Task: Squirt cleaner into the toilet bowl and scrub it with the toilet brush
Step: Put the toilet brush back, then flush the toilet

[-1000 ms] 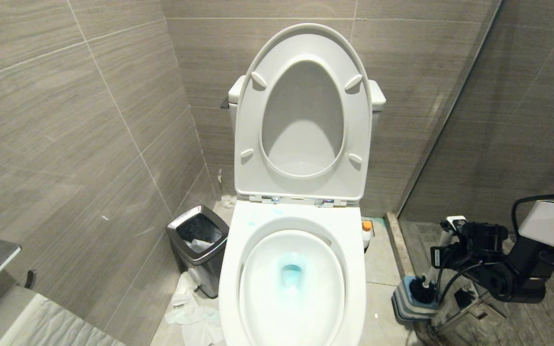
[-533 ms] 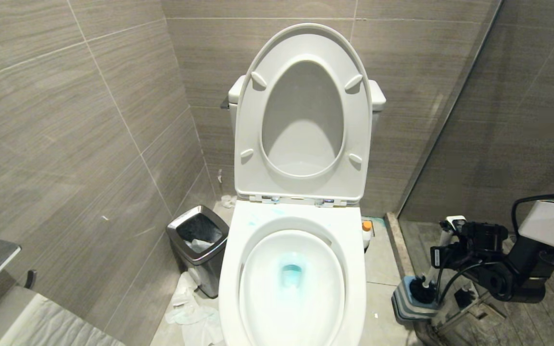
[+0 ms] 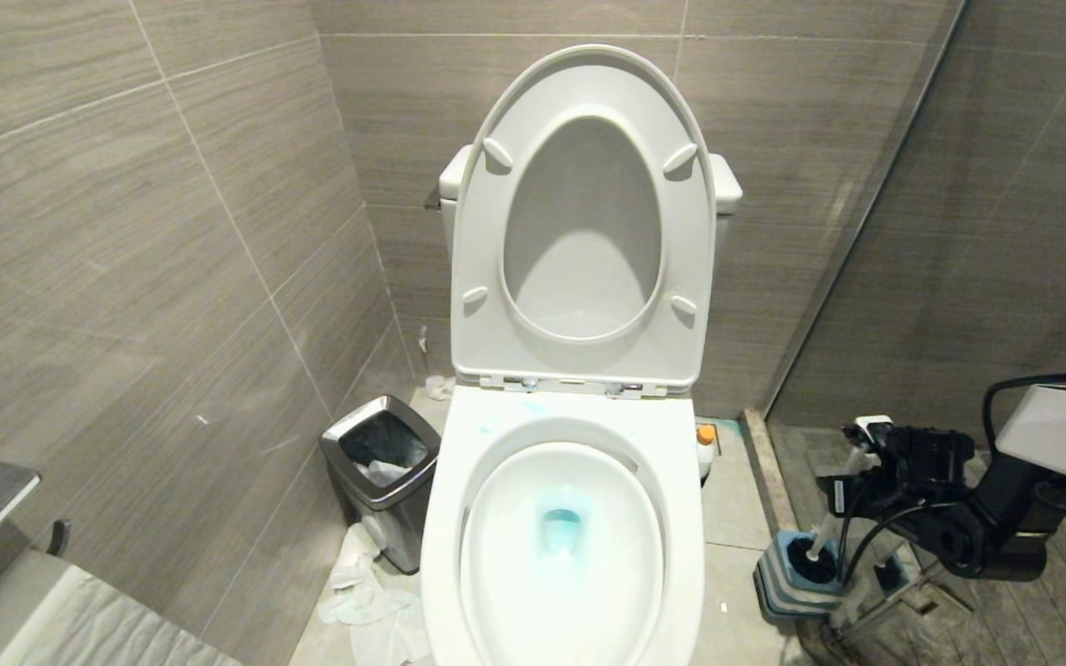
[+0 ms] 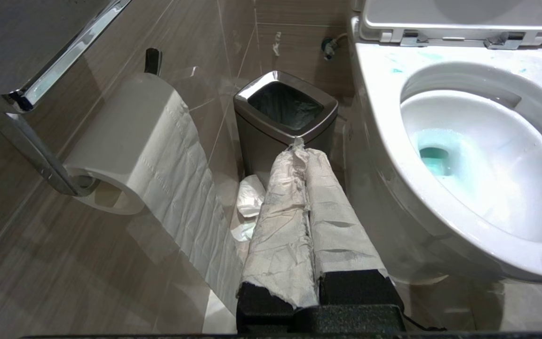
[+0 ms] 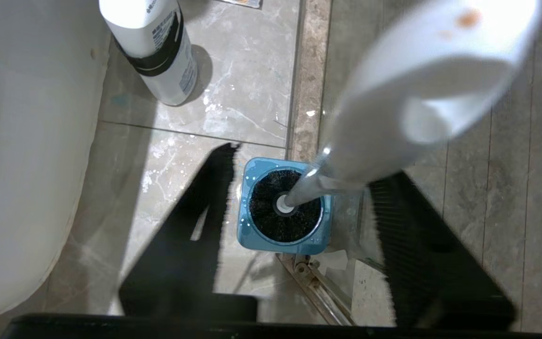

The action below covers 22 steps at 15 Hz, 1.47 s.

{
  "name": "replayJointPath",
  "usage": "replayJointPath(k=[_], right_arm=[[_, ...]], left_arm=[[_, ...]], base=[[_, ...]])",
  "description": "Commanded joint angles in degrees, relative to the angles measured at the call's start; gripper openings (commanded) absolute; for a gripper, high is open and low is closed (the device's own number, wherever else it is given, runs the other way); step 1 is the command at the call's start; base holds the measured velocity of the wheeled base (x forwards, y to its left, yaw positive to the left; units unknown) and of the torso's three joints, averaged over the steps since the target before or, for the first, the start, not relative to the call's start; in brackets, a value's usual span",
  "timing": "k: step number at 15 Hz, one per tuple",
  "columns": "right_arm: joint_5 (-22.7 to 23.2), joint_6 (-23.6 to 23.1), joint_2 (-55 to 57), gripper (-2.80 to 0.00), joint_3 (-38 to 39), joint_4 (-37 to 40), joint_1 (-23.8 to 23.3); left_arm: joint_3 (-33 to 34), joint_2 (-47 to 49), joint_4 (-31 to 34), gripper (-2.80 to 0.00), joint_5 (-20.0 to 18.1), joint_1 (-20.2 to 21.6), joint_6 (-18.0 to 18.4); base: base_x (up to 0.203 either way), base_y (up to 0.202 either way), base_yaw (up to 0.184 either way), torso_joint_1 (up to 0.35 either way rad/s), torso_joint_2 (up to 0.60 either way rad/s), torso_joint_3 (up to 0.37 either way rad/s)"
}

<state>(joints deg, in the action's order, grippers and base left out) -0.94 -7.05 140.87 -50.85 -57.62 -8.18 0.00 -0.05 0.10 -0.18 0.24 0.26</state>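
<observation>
The toilet bowl (image 3: 681, 518) stands with seat and lid raised, and turquoise cleaner (image 3: 561, 532) pools at its bottom. The cleaner's white bottle with an orange cap (image 3: 705, 449) stands on the floor by the bowl's right side. The toilet brush (image 3: 840, 495) stands in its blue holder (image 3: 778, 587), black head (image 5: 282, 209) down, white handle (image 5: 417, 89) leaning up. My right gripper (image 5: 306, 165) is open around the handle, with its fingers spread on either side. My left gripper (image 4: 299, 150), wrapped in paper, is shut and holds nothing, low beside the bowl's left side.
A chrome-rimmed bin (image 3: 380, 462) stands left of the bowl, with crumpled paper (image 3: 366, 592) on the floor before it. A toilet roll (image 4: 125, 141) hangs on the left wall. A glass partition and its stone threshold (image 3: 764, 462) run right of the brush holder.
My right gripper's fingers have spread apart, letting go of the brush handle. The brush has sunk lower into its holder. The left arm has not moved.
</observation>
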Motion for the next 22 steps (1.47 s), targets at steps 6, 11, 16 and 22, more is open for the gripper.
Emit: replayJointPath(k=[6,11,16,22], right_arm=[[-0.1,-0.2,-3.5,0.00,4.6,-0.6,-0.1],[-0.1,-3.4,-10.8,0.00,13.5,-0.9,0.0],[0.2,-5.4,-25.2,0.00,19.3,-1.4,0.0],[4.6,-5.3,-43.4,0.00,21.8,-1.6,0.0]], left_arm=[[0.1,0.0,0.0,-2.80,0.0,0.0,0.0],[0.1,0.0,0.0,-2.80,0.0,0.0,0.0],[0.1,0.0,0.0,-2.80,0.0,0.0,0.0],[0.1,0.0,0.0,-2.80,0.0,0.0,0.0]], base=[[0.000,0.000,0.000,0.000,0.00,0.000],[0.000,0.000,0.000,0.000,0.00,0.000],[0.000,0.000,0.000,0.000,0.00,0.000],[0.000,0.000,0.000,0.000,0.00,0.000]])
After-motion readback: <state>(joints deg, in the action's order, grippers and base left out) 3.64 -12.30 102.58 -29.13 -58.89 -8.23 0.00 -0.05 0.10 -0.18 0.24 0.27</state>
